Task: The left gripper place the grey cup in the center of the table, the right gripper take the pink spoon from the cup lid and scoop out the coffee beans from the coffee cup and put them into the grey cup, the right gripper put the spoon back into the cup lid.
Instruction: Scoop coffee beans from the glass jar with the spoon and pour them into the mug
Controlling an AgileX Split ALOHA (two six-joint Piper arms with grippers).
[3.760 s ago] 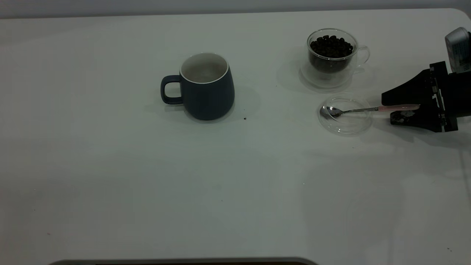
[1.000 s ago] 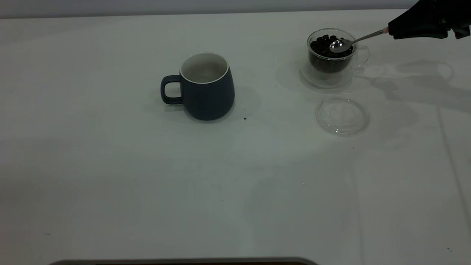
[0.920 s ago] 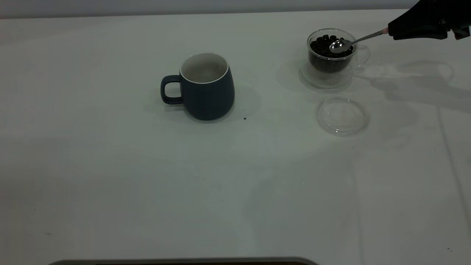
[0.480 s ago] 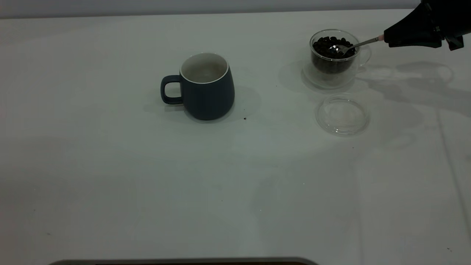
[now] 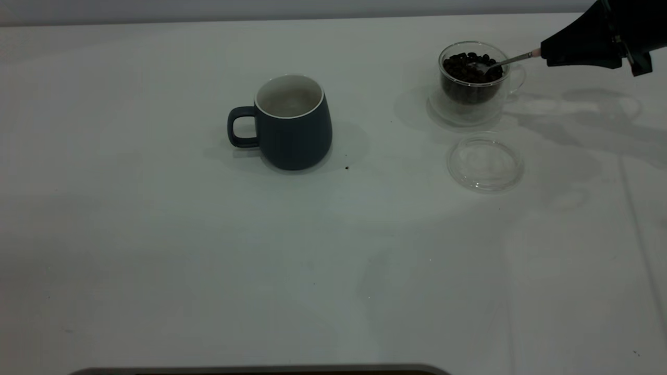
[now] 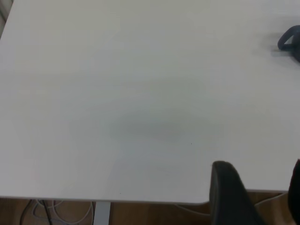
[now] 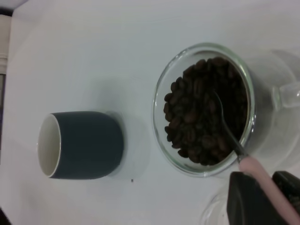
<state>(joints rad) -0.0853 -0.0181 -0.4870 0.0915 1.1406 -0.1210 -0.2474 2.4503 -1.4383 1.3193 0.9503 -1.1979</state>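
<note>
The grey cup (image 5: 292, 123) stands upright near the middle of the table (image 5: 208, 260), and shows in the right wrist view (image 7: 84, 145) too. My right gripper (image 5: 552, 53) is shut on the pink spoon (image 5: 513, 59) at its pink handle (image 7: 269, 185), at the far right. The spoon's bowl is pushed down into the coffee beans (image 5: 471, 66) inside the coffee cup (image 5: 477, 78). The cup lid (image 5: 485, 162) lies empty in front of the coffee cup. My left gripper (image 6: 258, 187) is parked over the table's front edge, open.
A small dark speck (image 5: 347, 167) lies on the table just right of the grey cup. The grey cup's handle (image 6: 288, 41) shows far off in the left wrist view.
My right gripper lifted the spoon from the lid, carried it over the coffee cup, and has now lowered its bowl into the beans. The coffee cup shifted slightly right.
</note>
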